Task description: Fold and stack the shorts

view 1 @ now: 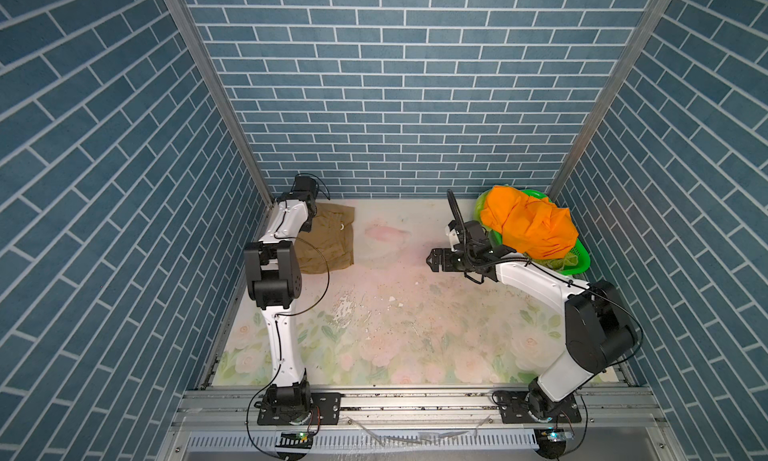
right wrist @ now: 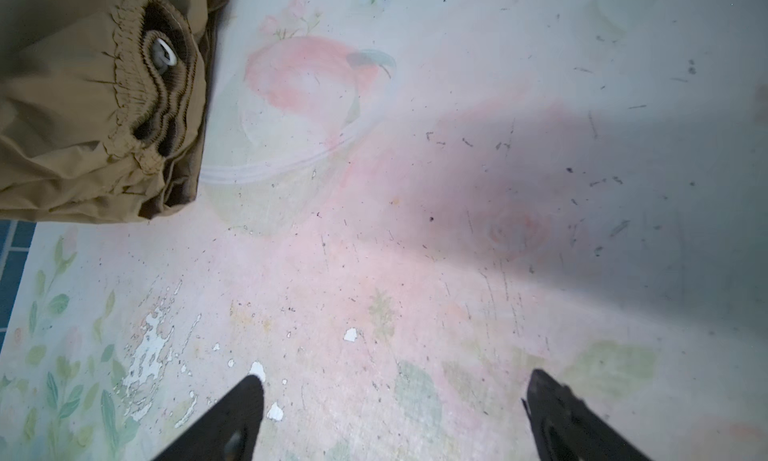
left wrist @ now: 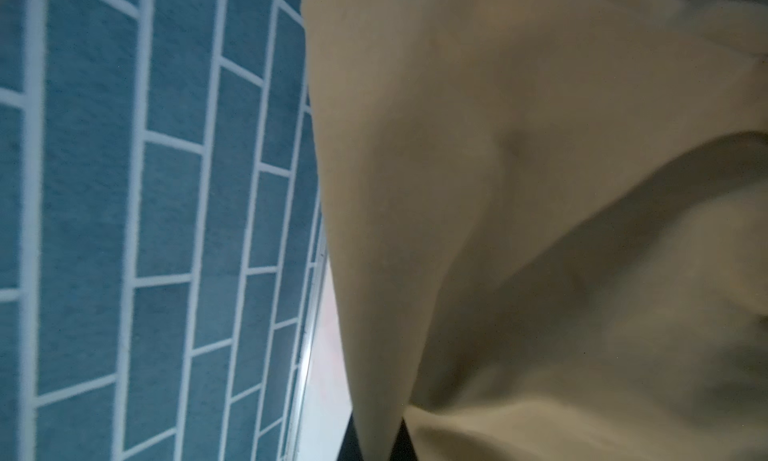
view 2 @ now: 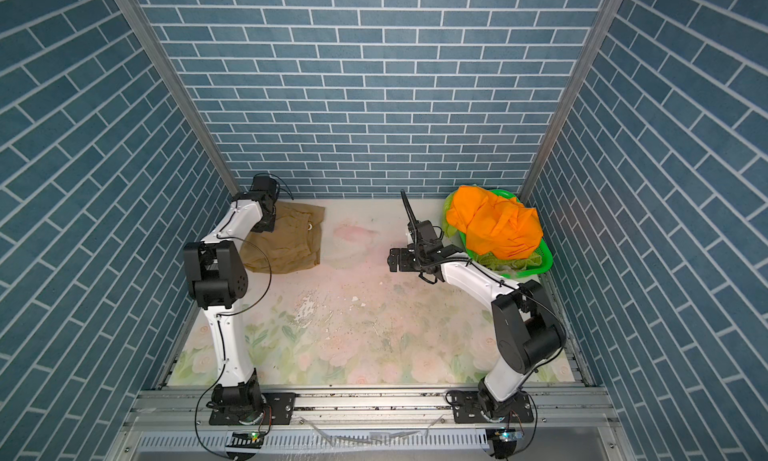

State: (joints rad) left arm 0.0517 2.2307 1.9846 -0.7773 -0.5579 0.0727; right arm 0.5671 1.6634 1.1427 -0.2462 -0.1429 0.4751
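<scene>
Your left end effector (left wrist: 382, 446) is pinched on the tan shorts (view 1: 332, 243) at the bench's (view 1: 374, 313) far-left corner. Yank it and the fold probably drags open. The right end effector (view 1: 434, 260) hangs spread and empty beside the basket (view 1: 582, 259) holding the orange shorts (view 1: 528, 226).

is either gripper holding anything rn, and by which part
The left gripper is shut on the tan shorts, at their far left edge. The right gripper is open and holds nothing.

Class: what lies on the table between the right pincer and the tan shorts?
Nothing: from the right pincer to the tan shorts only bare table shows, in both top views.
</scene>
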